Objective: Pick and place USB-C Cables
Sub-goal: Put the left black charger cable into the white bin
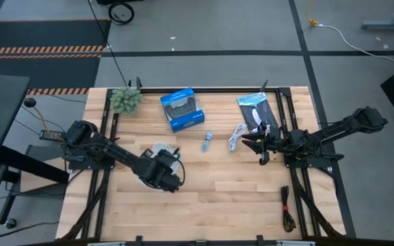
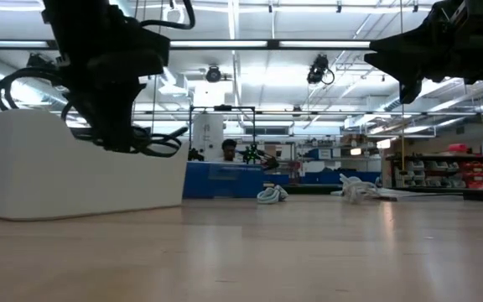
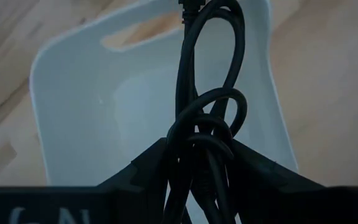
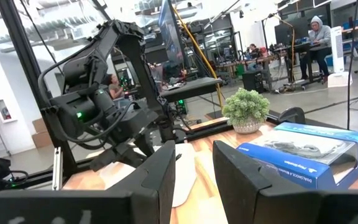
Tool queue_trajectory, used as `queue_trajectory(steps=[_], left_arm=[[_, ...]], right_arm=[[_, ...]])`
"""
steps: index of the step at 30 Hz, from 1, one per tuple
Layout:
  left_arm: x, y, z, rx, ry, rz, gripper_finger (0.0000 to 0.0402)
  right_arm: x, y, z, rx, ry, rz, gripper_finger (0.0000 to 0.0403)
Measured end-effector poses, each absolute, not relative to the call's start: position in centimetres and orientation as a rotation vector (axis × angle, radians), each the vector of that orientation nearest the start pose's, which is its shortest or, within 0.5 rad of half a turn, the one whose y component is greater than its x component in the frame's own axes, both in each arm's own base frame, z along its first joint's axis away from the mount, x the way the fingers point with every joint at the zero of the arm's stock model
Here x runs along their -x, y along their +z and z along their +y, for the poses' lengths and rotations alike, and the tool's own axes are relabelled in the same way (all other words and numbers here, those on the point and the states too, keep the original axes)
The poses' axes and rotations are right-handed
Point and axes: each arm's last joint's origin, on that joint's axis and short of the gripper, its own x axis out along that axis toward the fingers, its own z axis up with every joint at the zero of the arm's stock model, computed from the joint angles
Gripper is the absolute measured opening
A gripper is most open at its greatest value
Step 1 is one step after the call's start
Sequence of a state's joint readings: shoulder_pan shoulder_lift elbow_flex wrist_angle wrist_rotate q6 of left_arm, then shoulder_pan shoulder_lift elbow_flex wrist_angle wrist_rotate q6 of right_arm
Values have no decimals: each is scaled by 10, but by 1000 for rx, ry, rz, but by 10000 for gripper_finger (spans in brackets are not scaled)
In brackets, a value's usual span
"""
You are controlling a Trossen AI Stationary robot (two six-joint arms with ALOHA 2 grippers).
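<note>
A wooden worktop sits in a wide workshop; the left hand, clamped on a black cable, hangs over the white bin, so the placing step looks under way; next it needs lowering and release. The right hand, fingers apart, hovers right of centre near the white cable; a grey-blue cable lies mid-worktop, another black cable near right; blue box and plant stand clear.
</note>
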State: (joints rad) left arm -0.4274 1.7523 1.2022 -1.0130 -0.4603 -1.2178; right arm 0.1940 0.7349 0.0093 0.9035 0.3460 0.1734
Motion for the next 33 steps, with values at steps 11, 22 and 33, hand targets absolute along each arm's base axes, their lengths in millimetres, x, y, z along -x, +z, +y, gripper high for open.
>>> queue_trajectory(steps=[11,22,33], left_arm=[[-290,199,-110,412,789,1236,275],[-296,216,-108,470,807,1298,246],[-288,171,-103,556,790,1494,142]], right_arm=[[-140,180,17,-220,-136,-185,114],[-140,180,17,-220,-137,-185,114],[-140,180,17,-220,-136,-185,114]])
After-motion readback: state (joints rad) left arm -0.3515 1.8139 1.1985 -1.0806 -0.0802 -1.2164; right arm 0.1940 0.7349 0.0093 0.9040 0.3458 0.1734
